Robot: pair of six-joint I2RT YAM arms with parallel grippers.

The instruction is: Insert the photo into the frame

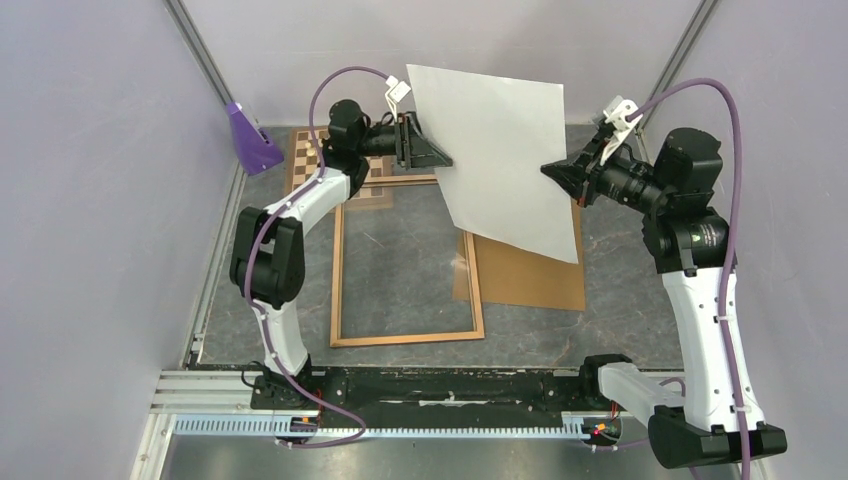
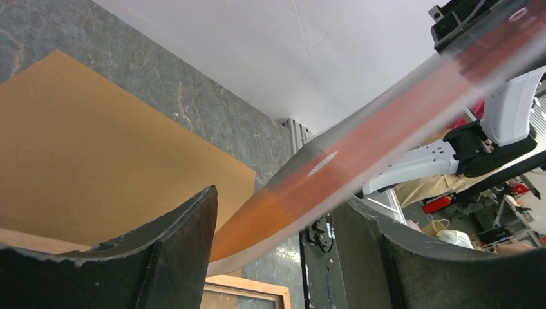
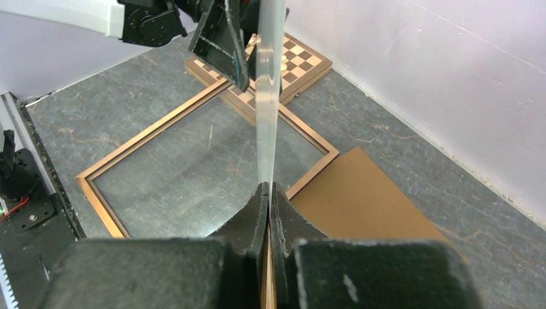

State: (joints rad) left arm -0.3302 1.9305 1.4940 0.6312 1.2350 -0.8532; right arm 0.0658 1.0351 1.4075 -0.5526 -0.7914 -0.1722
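The photo (image 1: 505, 150) hangs upright in the air between both grippers, its plain white back towards the top camera. My right gripper (image 1: 565, 175) is shut on its right edge; in the right wrist view the gripper (image 3: 268, 188) pinches the sheet (image 3: 270, 96), which shows edge-on. My left gripper (image 1: 428, 150) is at the left edge. In the left wrist view its jaws (image 2: 277, 201) stand wide apart, and the red-orange print side (image 2: 360, 145) runs between them unclamped. The frame (image 1: 338, 280) lies flat on the table below, wood side up (image 3: 148, 133), and its corner shows in the left wrist view (image 2: 248, 291).
A plain brown backing board (image 1: 535, 280) lies right of the frame, overlapping its right rail (image 3: 367, 206) (image 2: 96, 148). A chessboard (image 1: 305, 160) lies at the back under the left arm (image 3: 299, 61). A purple bracket (image 1: 250, 140) stands at the back left. Walls close in on both sides.
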